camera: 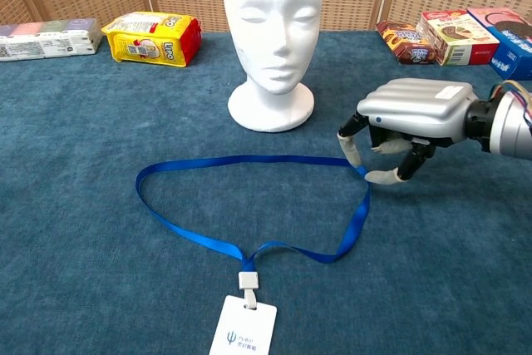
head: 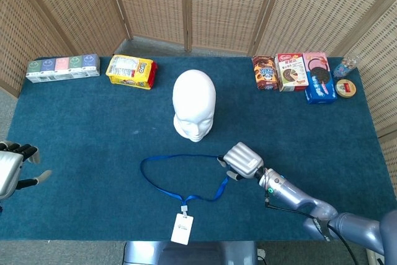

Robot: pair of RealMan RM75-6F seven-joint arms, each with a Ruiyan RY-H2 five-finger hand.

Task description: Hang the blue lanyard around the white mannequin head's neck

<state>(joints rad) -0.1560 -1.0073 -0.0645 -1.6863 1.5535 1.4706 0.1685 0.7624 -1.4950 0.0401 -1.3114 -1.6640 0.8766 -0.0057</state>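
Lying flat on the blue table (camera: pixel 75 288), the blue lanyard (camera: pixel 249 197) has not been lifted yet. Its white card (camera: pixel 243 332) sits at the near end, the part farthest from the white mannequin head (camera: pixel 272 22). From the card the strap spreads into a big loop that reaches toward the head but stops short of its base.

At the loop's right corner, the side nearer the head, is the right hand (camera: pixel 399 135). It hangs palm down with its fingers curled toward the strap. The fingertips (camera: pixel 353 154) are right at the strap, maybe touching it. I cannot tell if they have pinched it yet.

The left hand (head: pixel 12 169) is far off to the left of the head, at the table's edge. It holds nothing and its fingers are apart.

Behind the head, a yellow bag (head: pixel 130 71) and a row of small boxes (head: pixel 62 68) sit to the left, and snack boxes (head: pixel 294 72) sit to the right.

So the job looks like it is only starting. Picking up the strap, lifting it, and putting the loop over the head and down to the neck are all left to do.
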